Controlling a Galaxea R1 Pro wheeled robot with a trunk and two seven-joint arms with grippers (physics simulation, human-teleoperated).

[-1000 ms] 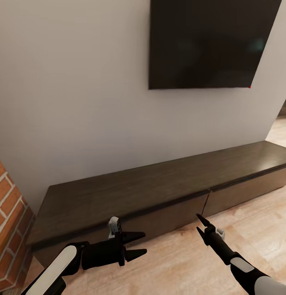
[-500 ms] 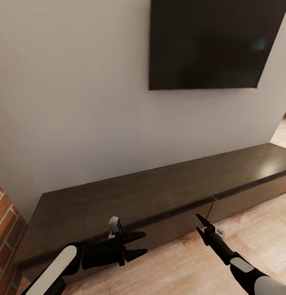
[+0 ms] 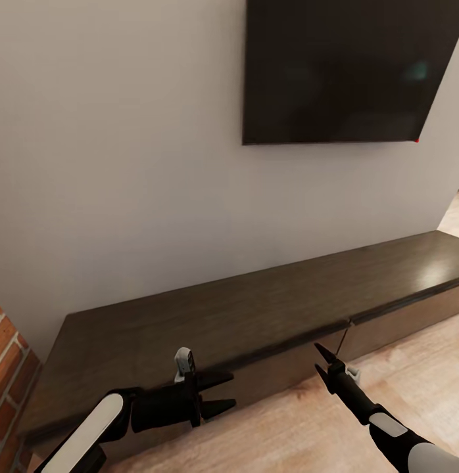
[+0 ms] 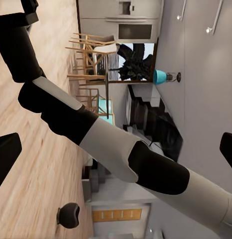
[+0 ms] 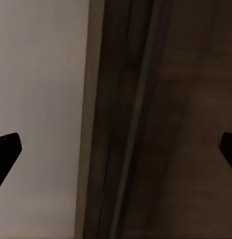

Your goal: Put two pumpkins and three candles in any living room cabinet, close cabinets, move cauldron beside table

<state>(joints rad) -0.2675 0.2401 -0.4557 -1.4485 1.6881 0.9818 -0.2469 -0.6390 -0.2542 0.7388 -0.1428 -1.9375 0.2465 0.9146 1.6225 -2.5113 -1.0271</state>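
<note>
The left black two-fingered gripper (image 3: 219, 391) hangs with its jaws apart and nothing between them, in front of the left drawer front of the long low dark-brown wooden cabinet (image 3: 256, 309), low and near the floor. Its white-and-black forearm (image 3: 91, 430) reaches in from the lower left corner of the head view. The right black gripper (image 3: 321, 361) also stands spread and empty, its pointed fingers aimed at the cabinet's front edge, just beside the thin vertical seam (image 3: 344, 338) between two drawer fronts. In the right wrist view the two dark fingertips (image 5: 7, 149) sit far apart, with the cabinet's brown top edge (image 5: 145, 119) and the pale wall between them.

All drawer fronts of the cabinet that show are flush, none pulled out, and its top is bare. Above it a large black flat wall television (image 3: 341, 69) hangs on the plain grey-white wall (image 3: 118, 164). A red-brick fireplace side (image 3: 9, 368) stands off the cabinet's left end. Light wood-plank floor (image 3: 302, 433) runs along the cabinet's front.

In the left wrist view a small round glossy black cauldron (image 4: 70, 215) sits on the plank floor, beyond the robot's other arm (image 4: 111, 149), well apart from wooden chairs (image 4: 91, 55) farther off.
</note>
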